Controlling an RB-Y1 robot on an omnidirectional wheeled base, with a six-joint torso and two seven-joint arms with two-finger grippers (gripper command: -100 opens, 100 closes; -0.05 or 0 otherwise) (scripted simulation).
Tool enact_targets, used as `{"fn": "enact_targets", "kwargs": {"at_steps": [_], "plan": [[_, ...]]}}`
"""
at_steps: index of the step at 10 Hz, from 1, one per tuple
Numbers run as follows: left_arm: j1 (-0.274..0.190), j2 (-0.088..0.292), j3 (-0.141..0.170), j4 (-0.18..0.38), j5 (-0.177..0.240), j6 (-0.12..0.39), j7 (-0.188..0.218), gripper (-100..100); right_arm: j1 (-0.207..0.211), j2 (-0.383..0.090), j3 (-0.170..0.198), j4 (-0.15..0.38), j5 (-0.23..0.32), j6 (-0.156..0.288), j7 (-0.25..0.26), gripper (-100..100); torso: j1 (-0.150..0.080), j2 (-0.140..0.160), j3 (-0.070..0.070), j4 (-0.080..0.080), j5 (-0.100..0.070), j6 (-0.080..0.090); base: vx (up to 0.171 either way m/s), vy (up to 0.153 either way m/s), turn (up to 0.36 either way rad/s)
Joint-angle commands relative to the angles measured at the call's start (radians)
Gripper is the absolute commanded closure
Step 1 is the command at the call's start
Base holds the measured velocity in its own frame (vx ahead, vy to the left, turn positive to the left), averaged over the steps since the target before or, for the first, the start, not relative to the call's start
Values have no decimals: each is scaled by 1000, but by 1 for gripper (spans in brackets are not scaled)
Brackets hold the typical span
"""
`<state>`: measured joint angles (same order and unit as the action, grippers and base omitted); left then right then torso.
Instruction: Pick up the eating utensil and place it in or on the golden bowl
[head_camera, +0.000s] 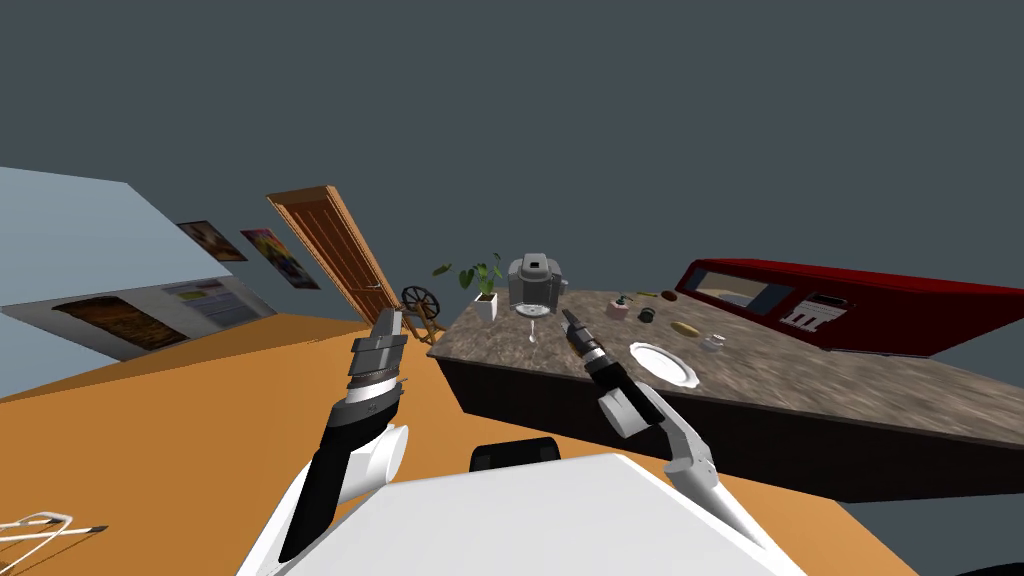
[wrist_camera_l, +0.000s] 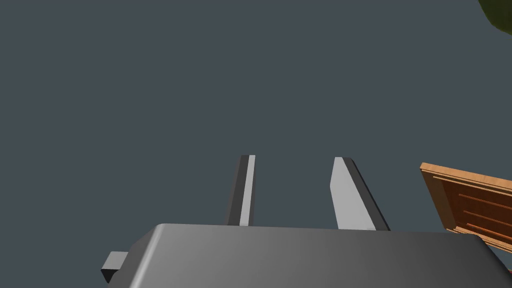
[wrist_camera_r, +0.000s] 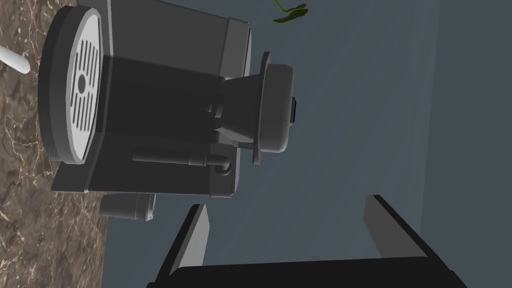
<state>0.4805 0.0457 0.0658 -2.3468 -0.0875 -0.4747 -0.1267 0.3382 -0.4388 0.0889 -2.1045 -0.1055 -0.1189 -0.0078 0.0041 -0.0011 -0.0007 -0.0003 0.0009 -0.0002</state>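
Counter (head_camera: 800, 390) inventory: one coffee machine (head_camera: 537, 280), one white utensil (head_camera: 533, 328), one white plate (head_camera: 662, 362), one potted plant (head_camera: 484, 286), one golden bowl (head_camera: 684, 327). Other small items are too small to identify.

The utensil lies flat on the counter, directly in front of the coffee machine's base. The plant stands just beside the machine. The plate lies well to the machine's other side, and the golden bowl is just past the plate.

Grippers: two.
- Right gripper (wrist_camera_r: 287, 202): fingers spread wide, nothing between them. It points at the coffee machine. The utensil lies near its tips, not touching.
- Left gripper (wrist_camera_l: 295, 160): fingers apart, empty. It is raised off the counter's end, on the plant side of the machine.
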Motion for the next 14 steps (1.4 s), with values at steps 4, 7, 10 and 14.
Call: {"fn": "enact_targets", "kwargs": {"at_steps": [4, 7, 10, 14], "plan": [[0, 0, 0, 0, 0, 0, 0, 0, -28, -116, 25, 47, 1, 68, 35, -100, 1, 0, 0, 0, 0, 0, 13, 66, 55], [0, 0, 0, 0, 0, 0, 0, 0, -44, -205, 45, 89, 0, 115, 57, -100, 2, 0, 0, 0, 0, 0, 18, 81, 80], [0, 0, 0, 0, 0, 0, 0, 0, -54, -297, 66, 135, -2, 159, 77, -100, 3, -1, -1, 0, 1, 0, 24, 89, 89], [0, 0, 0, 0, 0, 0, 0, 0, -60, -413, 97, 211, -7, 218, 100, -100, 1, 0, 0, 0, 0, 0, 24, 79, 96]]}}
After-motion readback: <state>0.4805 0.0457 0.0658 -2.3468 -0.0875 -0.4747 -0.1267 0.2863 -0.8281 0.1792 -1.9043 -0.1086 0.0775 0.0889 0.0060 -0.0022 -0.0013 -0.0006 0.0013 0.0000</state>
